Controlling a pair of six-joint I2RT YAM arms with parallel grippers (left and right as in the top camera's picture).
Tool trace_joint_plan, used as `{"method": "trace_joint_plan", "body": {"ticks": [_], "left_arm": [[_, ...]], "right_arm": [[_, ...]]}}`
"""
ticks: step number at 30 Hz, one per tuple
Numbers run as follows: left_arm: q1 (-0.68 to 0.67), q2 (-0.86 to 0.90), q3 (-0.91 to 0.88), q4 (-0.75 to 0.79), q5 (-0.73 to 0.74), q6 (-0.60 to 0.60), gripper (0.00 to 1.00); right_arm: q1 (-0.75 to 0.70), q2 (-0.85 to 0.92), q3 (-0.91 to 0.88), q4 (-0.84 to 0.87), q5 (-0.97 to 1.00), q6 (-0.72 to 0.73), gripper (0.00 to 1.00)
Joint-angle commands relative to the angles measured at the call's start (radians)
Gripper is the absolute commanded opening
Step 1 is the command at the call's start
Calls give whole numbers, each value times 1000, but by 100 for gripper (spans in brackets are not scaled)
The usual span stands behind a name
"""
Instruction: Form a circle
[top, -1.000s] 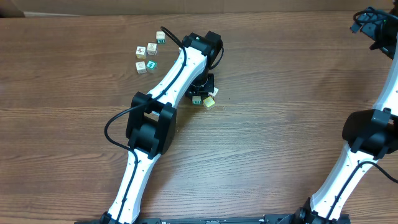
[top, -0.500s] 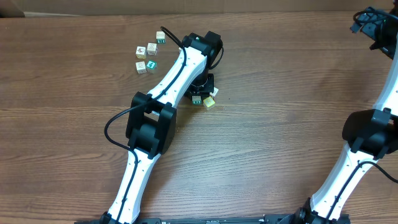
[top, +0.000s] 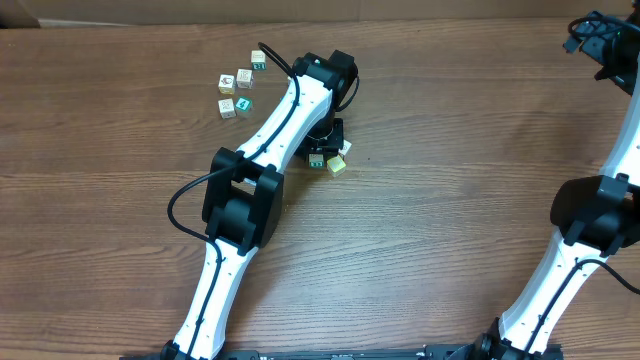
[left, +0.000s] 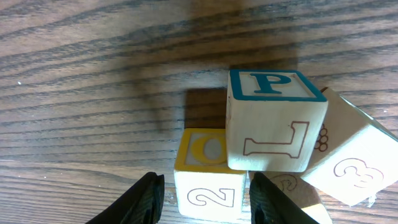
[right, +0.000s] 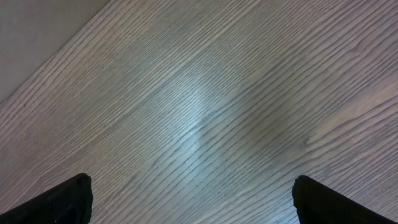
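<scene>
Nothing has shifted: left gripper (left: 208, 199) stands parted over the circle (left: 273, 124).

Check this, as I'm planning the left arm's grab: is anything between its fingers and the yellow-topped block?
Nothing visible does. The left gripper straddles the yellow-topped block, with its fingers open on either side. The P block crowds one side, close to that finger.

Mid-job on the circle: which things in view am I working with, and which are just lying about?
In the job: the circle, with P cube, yellow cube, 3 cube; left gripper, open astride the yellow cube.
Lying about: loose cubes at top left; right gripper, open above the table.
</scene>
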Motion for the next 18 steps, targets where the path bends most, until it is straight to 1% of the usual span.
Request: {"method": "trace_joint_plan", "body": {"ticks": [1,8,18], "left_arm": [[16,-10,-5,0,18,-2,41],[20,-10,23,2,48,18,39],[21,-13,107,-35,52,25,40]], "right_arm": [[3,-13,13,3,7,0,100],[3,-13,13,3,7,0,100],[3,-13,13,3,7,0,100]]}}
